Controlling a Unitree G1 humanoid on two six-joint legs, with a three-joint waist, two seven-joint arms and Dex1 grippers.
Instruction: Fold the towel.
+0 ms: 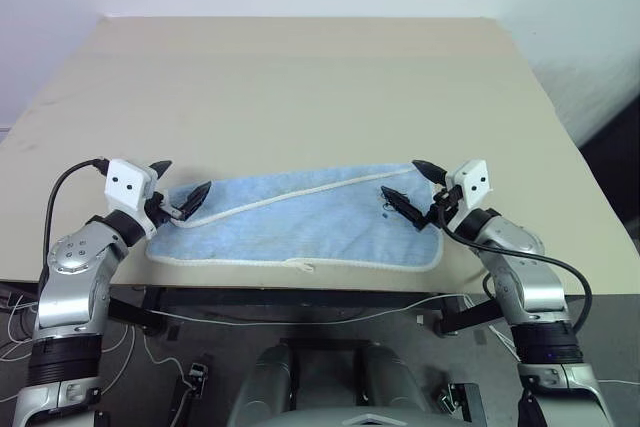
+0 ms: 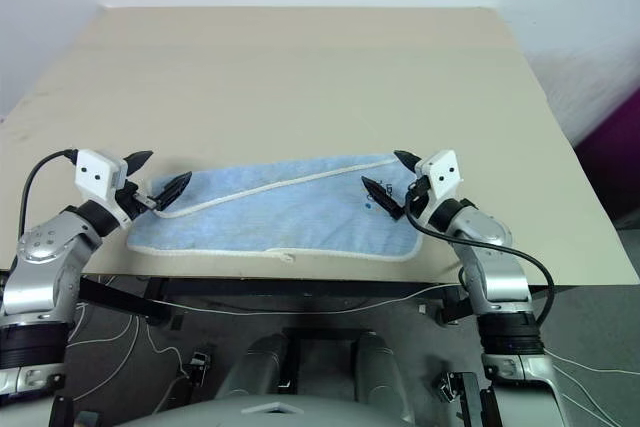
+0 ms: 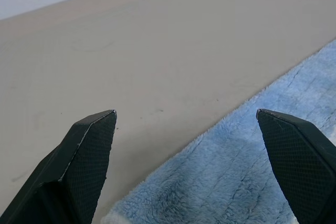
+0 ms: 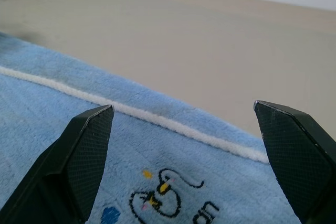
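Table [image 1: 300, 77]: beige top, a pale wall seen beyond its far edge, cables hung under its near edge.

Towel [image 1: 300, 222]: light blue terry, laid flat along the near edge of the table, centred between the two arms. It is already folded once lengthwise; a white piped edge [image 1: 300, 192] is seen running diagonally across the top layer, from low on the robot's left to the far corner on its right. White piping is also seen along the near edge, where a small tab [image 1: 300, 267] sticks out. The near right corner is rounded and sits just at the table edge.

Left gripper [image 1: 180, 187]: held at the towel's left end, fingers spread wide, nothing pinched. In the left wrist view, one finger [image 3: 86, 156] is seen over bare table, the other [image 3: 299, 156] over the blue pile, so the towel's edge is straddled. Contact with the cloth cannot be told.

Right gripper [image 1: 410, 187]: held at the towel's right end, fingers spread wide, nothing pinched. In the right wrist view, the left finger is seen over the cloth, the right finger's tip over bare table, with the piped edge crossing between them.

Logo [image 4: 168, 200]: small dark print with yellow and blue spots, between the right gripper's fingers, near the right end of the towel.
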